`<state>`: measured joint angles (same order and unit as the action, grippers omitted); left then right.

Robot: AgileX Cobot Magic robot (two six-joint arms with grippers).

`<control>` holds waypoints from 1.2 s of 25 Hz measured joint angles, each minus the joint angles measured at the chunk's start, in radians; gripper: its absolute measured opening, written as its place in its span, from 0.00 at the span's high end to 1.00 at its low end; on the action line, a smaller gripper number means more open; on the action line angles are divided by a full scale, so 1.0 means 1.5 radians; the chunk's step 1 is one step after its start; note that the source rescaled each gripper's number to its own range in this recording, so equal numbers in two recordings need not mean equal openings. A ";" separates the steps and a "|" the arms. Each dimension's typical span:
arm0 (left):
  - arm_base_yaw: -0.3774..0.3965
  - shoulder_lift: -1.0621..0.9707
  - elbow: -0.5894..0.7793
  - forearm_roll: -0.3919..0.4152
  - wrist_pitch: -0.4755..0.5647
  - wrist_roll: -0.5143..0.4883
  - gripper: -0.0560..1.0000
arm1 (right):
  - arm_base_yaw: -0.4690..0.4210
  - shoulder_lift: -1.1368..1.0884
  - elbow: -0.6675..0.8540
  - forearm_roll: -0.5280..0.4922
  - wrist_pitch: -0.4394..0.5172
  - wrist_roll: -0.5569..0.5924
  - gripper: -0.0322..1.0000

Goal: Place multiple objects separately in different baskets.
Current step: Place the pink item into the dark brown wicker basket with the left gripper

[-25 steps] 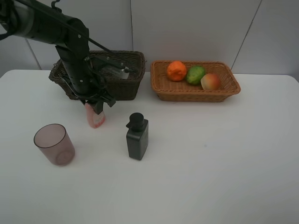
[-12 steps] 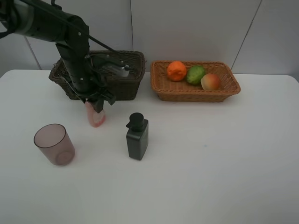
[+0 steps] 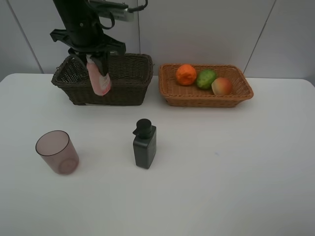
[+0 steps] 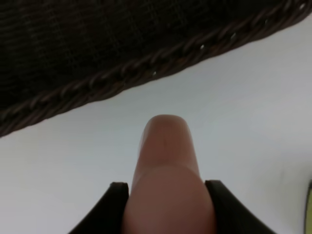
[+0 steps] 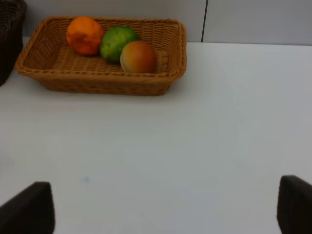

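Pink bottle (image 3: pixel 100 79) was clamped between the fingers of the left gripper (image 3: pixel 97 59), held clear of the table (image 3: pixel 221 172) by its upper end, body hanging down at a slight tilt. The cap was hidden inside the grip. In the left wrist view the two dark fingers (image 4: pixel 116 197) pressed the bottle (image 4: pixel 165 161) from both sides. Behind its free end lay white table, with the braided edge of the dark basket (image 4: pixel 97 48) just beyond.

From the high camera the bottle overlapped the front wall of the dark basket (image 3: pixel 123 83), near the middle of its length. Whether it was over the basket's opening could not be told from that view.

Right gripper (image 5: pixel 161 209): jaws spread wide, nothing between them, over bare table. It was outside the high camera's frame.

Tan basket (image 3: pixel 206 98) stood just right of the dark one, the two apart. It held the orange (image 3: pixel 186 74), green fruit (image 3: pixel 206 78) and red-orange fruit (image 3: pixel 222 86) in a row, neighbours touching. The right wrist view showed the same basket (image 5: pixel 97 85) with orange (image 5: pixel 84 34), green fruit (image 5: pixel 117 42) and red-orange fruit (image 5: pixel 138 56).

Pump bottle (image 3: pixel 144 144) stood upright on the table, well in front of the dark basket. Cup (image 3: pixel 57 152) stood upright, mouth up, to the left of the pump bottle and apart from it.
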<state>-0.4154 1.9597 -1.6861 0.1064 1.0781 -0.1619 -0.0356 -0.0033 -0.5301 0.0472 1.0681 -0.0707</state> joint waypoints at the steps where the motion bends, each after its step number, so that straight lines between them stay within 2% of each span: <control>1: 0.004 0.000 -0.020 -0.002 0.004 -0.003 0.94 | 0.000 0.000 0.000 0.000 0.000 0.000 0.00; 8: 0.078 0.021 -0.090 0.008 -0.010 -0.007 0.94 | 0.000 0.000 0.000 0.000 0.000 0.000 0.00; 13: 0.123 0.061 -0.090 0.018 -0.081 -0.013 0.94 | 0.000 0.000 0.000 0.000 0.000 0.000 0.00; 21: 0.145 0.161 -0.092 0.039 -0.172 -0.020 0.94 | 0.000 0.000 0.000 0.000 0.000 0.000 0.00; 30: 0.156 0.211 -0.092 0.042 -0.226 -0.020 0.94 | 0.000 0.000 0.000 0.000 0.000 0.000 0.00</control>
<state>-0.1809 2.2757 -1.8237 0.1690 0.7387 -0.1915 -0.0356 -0.0033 -0.5301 0.0472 1.0681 -0.0707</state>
